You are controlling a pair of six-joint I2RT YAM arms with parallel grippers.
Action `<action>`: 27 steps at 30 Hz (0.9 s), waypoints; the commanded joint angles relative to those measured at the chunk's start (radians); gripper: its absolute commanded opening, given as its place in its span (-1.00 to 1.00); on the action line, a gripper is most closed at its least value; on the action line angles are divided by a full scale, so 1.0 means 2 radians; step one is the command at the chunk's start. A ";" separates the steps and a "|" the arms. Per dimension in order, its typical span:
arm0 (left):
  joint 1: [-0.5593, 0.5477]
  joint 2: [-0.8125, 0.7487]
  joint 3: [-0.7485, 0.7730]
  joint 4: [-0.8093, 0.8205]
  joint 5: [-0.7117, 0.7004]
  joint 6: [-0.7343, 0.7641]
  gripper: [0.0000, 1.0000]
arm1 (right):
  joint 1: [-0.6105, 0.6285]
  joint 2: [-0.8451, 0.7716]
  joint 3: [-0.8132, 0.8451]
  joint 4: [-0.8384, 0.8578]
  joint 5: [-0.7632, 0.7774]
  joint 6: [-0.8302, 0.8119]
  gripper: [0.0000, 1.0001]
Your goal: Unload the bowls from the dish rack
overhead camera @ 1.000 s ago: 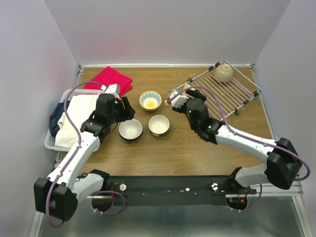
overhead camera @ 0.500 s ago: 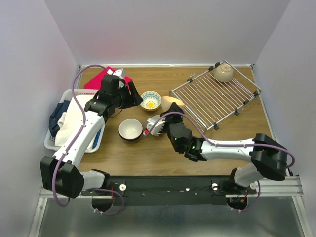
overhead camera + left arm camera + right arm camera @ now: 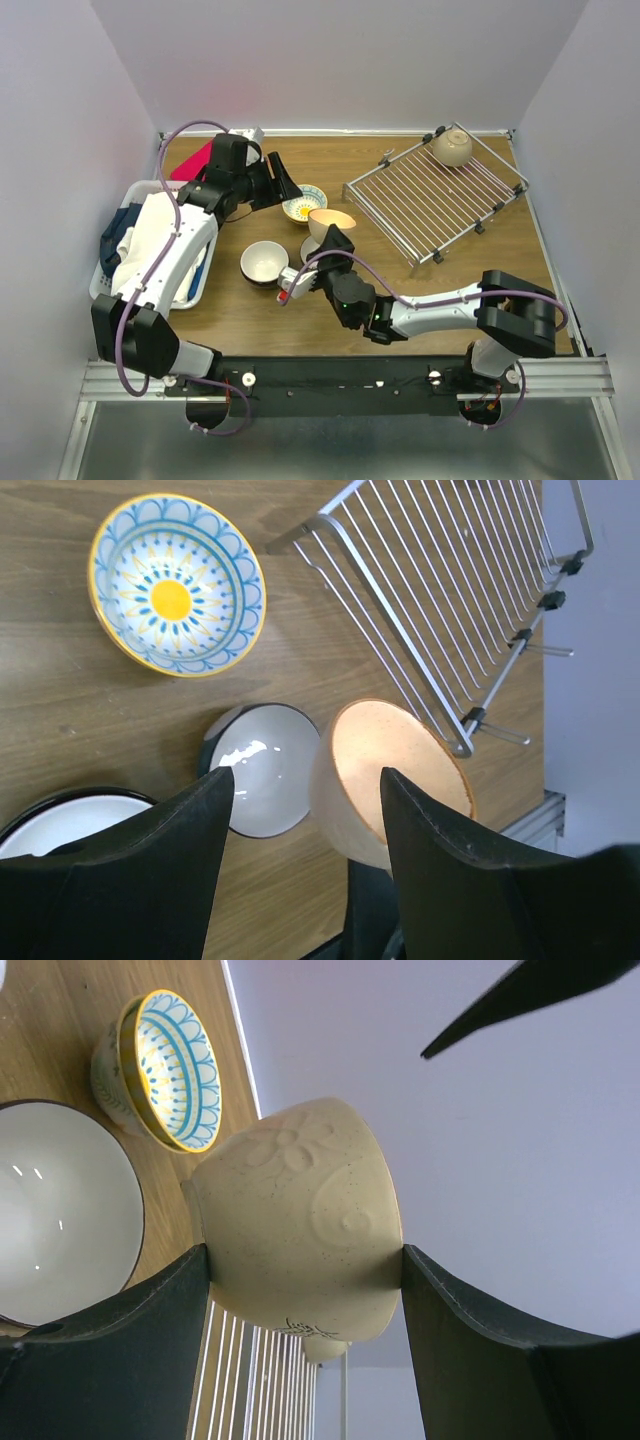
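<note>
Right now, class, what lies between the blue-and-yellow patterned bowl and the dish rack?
Only bare wooden table: the left wrist view shows nothing between the patterned bowl and the dish rack.

Round cream speckled ceramic bowl (image 3: pixel 300 1215): embossed flower and swirl outside, orange-tan inside. Small round patterned ceramic bowl (image 3: pixel 177 584): blue arches, dashes, yellow centre, yellow rim. Round dark-rimmed bowl (image 3: pixel 265 770): glossy white inside. Flat silver wire dish rack (image 3: pixel 440 195), far right. Red folded cloth (image 3: pixel 190 165), far left.

Dish rack (image 3: pixel 438 197) nearly emptied.
One tan bowl (image 3: pixel 452 147) is left on it; a cream bowl (image 3: pixel 331 221) is held tilted, clear of it.
</note>
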 commanded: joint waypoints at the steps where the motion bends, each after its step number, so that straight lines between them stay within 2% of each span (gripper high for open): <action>1: 0.002 0.021 0.011 -0.024 0.060 -0.020 0.39 | 0.013 0.018 0.001 0.090 0.017 -0.035 -0.45; 18: -0.011 0.068 -0.011 -0.040 0.097 -0.022 0.38 | 0.034 0.056 0.006 0.135 0.020 -0.064 -0.45; 22: -0.018 0.077 -0.020 -0.047 0.097 -0.016 0.31 | 0.035 0.061 0.006 0.141 0.023 -0.068 -0.44; 27: -0.026 0.090 -0.037 -0.061 0.097 -0.003 0.13 | 0.035 0.068 0.005 0.155 0.025 -0.075 -0.44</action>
